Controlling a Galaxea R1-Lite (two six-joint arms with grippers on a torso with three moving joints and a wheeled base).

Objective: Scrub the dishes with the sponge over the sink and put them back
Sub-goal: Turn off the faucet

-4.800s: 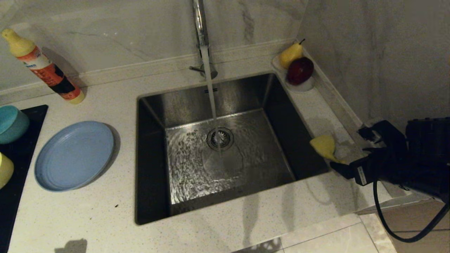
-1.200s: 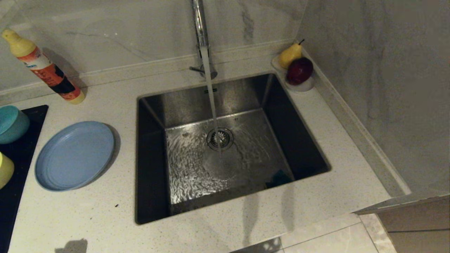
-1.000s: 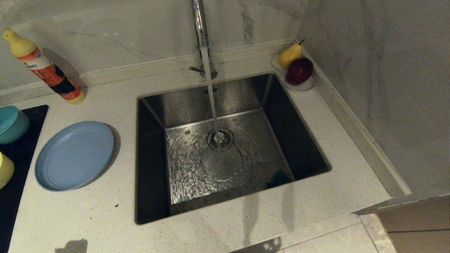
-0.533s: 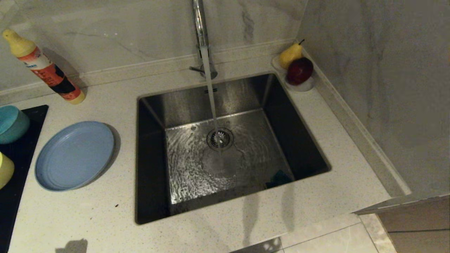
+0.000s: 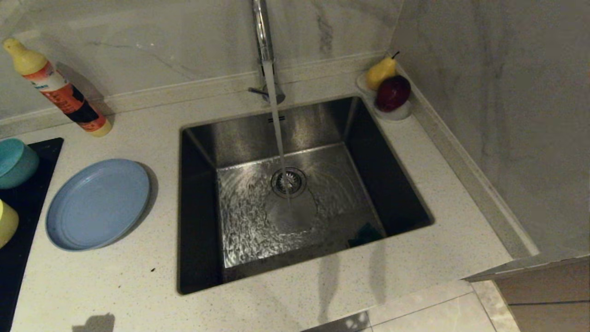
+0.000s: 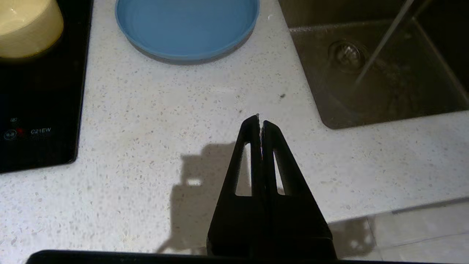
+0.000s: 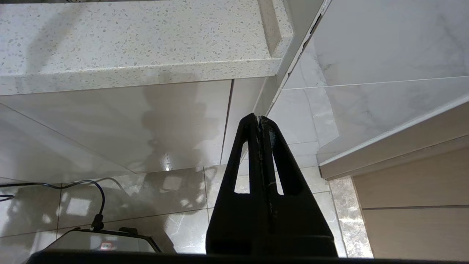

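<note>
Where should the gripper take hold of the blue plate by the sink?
Grip the light-blue plate at its raised rim on the sink-facing edge, coming from above with one finger inside and one outside. It lies flat on the counter, so only the low upturned rim probably offers purchase.

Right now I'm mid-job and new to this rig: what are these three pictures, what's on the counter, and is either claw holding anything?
The machine is a two-armed robot facing a kitchen counter. One picture looks down from its head; the other two come from cameras on each wrist.

The head picture shows a square steel sink with the chrome tap running. In its near right corner lies a dark green sponge. On the left are a wide light-blue plate, a teal-blue bowl and a pale yellow bowl, the bowls on a black hob.

The left gripper hangs shut over bare counter near the plate. The right gripper is shut too, parked beyond the counter edge. Neither holds anything.
</note>
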